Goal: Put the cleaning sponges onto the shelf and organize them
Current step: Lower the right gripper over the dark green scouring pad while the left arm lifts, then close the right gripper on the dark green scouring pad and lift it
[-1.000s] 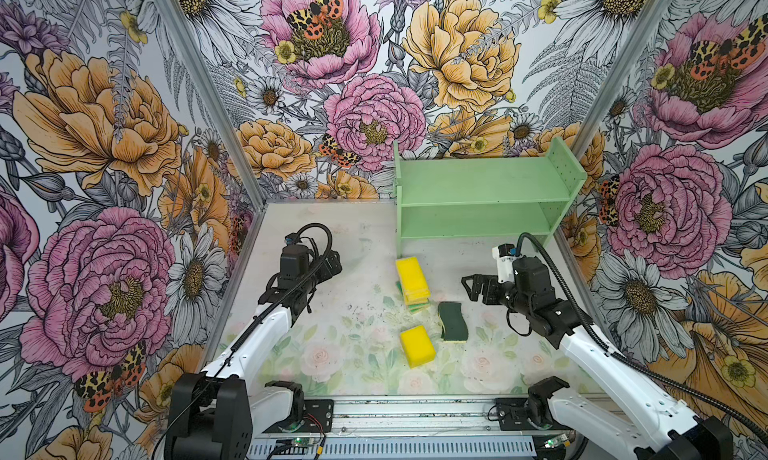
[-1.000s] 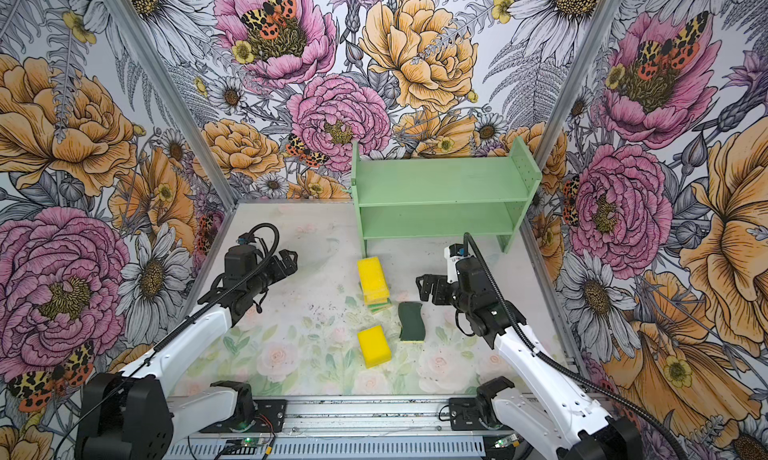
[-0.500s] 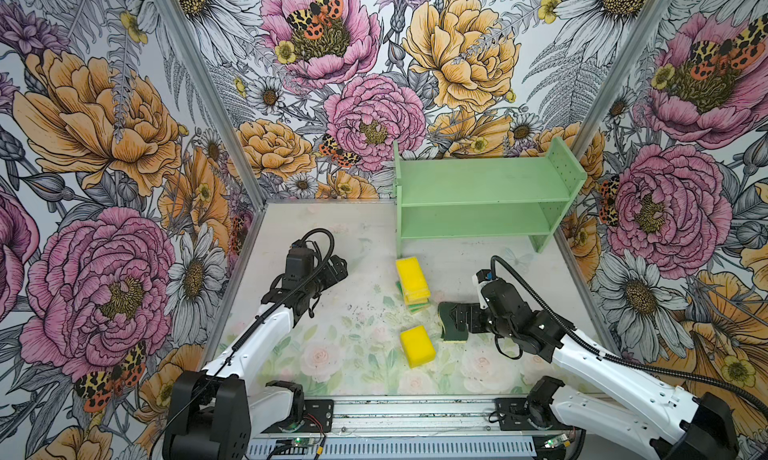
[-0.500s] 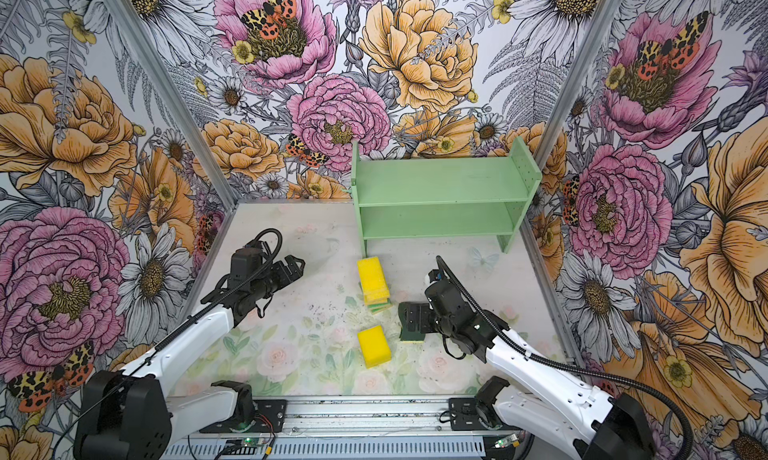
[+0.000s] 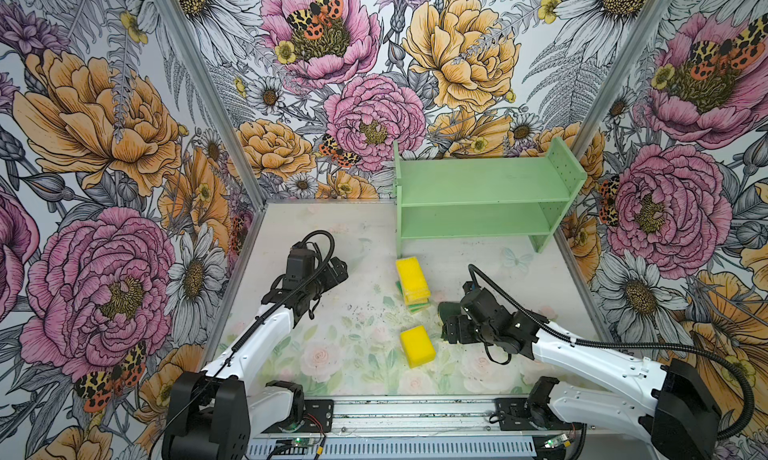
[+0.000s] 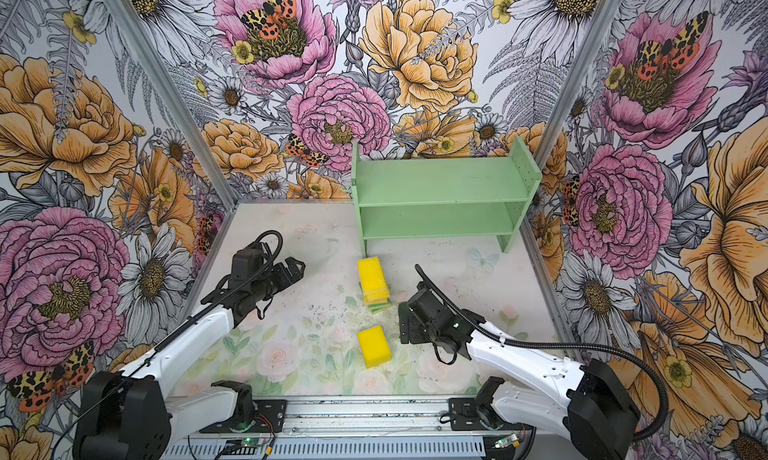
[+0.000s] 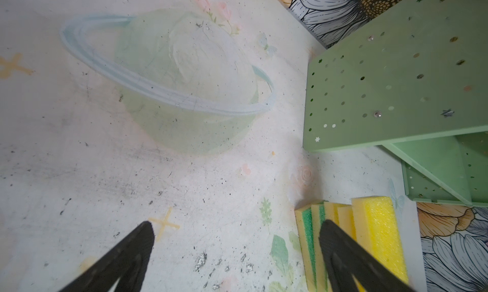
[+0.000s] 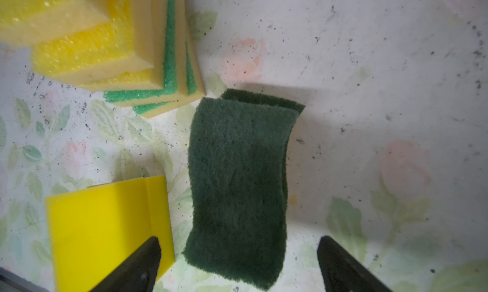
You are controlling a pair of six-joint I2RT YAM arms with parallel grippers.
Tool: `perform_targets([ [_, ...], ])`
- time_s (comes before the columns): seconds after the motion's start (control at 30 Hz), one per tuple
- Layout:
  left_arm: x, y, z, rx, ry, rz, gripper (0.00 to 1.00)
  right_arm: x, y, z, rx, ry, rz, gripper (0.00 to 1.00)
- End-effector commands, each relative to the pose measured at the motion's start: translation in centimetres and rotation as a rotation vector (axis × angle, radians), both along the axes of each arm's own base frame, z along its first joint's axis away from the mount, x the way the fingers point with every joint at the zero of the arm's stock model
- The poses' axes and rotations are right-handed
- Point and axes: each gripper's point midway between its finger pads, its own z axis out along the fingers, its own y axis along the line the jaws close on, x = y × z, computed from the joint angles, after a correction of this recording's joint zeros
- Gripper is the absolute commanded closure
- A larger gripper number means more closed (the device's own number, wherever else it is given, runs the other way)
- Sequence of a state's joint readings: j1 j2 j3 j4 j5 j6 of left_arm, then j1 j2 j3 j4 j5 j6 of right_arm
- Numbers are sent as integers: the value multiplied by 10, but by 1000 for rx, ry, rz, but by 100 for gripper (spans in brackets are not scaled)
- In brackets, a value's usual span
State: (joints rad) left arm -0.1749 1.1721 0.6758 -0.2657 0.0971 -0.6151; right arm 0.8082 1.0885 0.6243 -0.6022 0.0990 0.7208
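My right gripper (image 5: 446, 329) (image 8: 239, 239) is low over the counter (image 5: 357, 245) with its jaws spread wide, one on each side of the dark green sponges (image 8: 237, 177) (image 5: 446, 308). Neither jaw touches them: my wrist view shows a strip of counter between each fingertip and the foam. There are two of these sponges, one lying on the other, and the lower one shows at one edge.

In both top views the stack of sponges (image 5: 411, 275) (image 6: 372, 275) (image 8: 105, 47) (image 7: 375, 224) sits about the middle of the counter. It has yellow ones on top and two with a bright green layer at the bottom, each shifted a little so the pile steps. The dark green sponges lie just beside it, at its 4 o'clock. The single yellow sponge (image 5: 417, 345) (image 6: 374, 345) (image 8: 105, 224) lies flat at 6 o'clock of the stack and apart from it. It is at 8 o'clock of the dark green pair, near my right gripper.

The shelf (image 5: 478, 183) (image 6: 436, 183) (image 7: 396, 79) stands at the back of the counter, at 1 o'clock, by the back wall. Its near left leg is close to the stack, at the stack's 12 o'clock. Every sponge I see is on the counter.

My left gripper (image 5: 338, 267) (image 6: 297, 266) (image 7: 236, 224) hangs above the counter at 9 o'clock of the stack, well apart from it, jaws wide and holding nothing.
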Motion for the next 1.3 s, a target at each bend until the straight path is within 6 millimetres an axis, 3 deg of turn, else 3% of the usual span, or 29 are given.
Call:
perform_targets([
  [0.0, 5, -3, 1, 10, 2, -9, 1, -1, -1, -4, -27, -10, -21, 5],
  [0.3, 6, -8, -8, 19, 29, -24, 1, -1, -2, -20, -111, -3, -13, 6],
  [0.5, 8, -9, -11, 21, 40, -25, 1, 3, -5, -27, -152, -6, -27, 12],
  [1.27, 11, -22, -13, 26, 51, -53, 1, 8, -5, -27, -79, -100, -36, 18],
])
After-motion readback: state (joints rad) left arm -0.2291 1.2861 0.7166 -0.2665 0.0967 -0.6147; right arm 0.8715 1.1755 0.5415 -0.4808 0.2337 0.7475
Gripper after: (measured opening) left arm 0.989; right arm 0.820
